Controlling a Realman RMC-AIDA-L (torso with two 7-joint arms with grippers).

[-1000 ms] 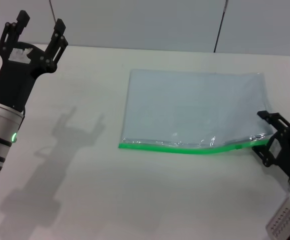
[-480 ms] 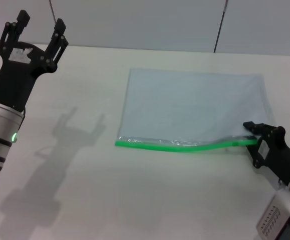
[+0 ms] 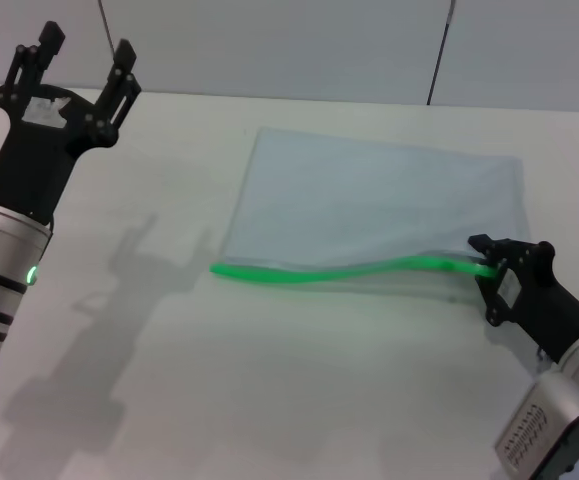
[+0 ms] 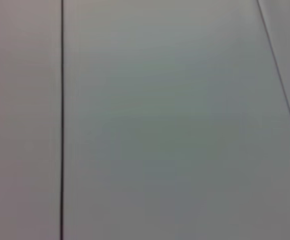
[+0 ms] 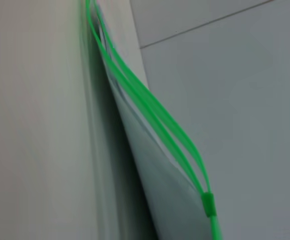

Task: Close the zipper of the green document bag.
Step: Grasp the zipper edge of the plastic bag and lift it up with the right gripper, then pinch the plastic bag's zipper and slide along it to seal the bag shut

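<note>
1. Flat on the pale white surface (image 3: 269,400) lies the green document bag (image 3: 379,205), a large translucent blue-grey plastic pouch, right of centre in the head view; its long axis runs left to right across the robot's front, slightly skewed so the right end sits nearer the robot.
2. Along the bag's near long edge runs the zipper (image 3: 319,272), a thin bright green plastic strip (it bows in a shallow wave and is lifted toward its right end).
3. Close up in the right wrist view, the zipper (image 5: 150,107) shows two green tracks parted along most of their length, so the bag's mouth gapes; they meet at the small darker green slider tab (image 5: 207,202). Nothing can be made out inside the bag.
4. At the zipper's right end sits the right pincer (image 3: 491,272), black, low over the surface; its fingers are clamped on the green strip there.
5. Far to the left, the left pincer (image 3: 79,60) is raised well away from the bag, its black fingers spread apart and holding nothing.
</note>
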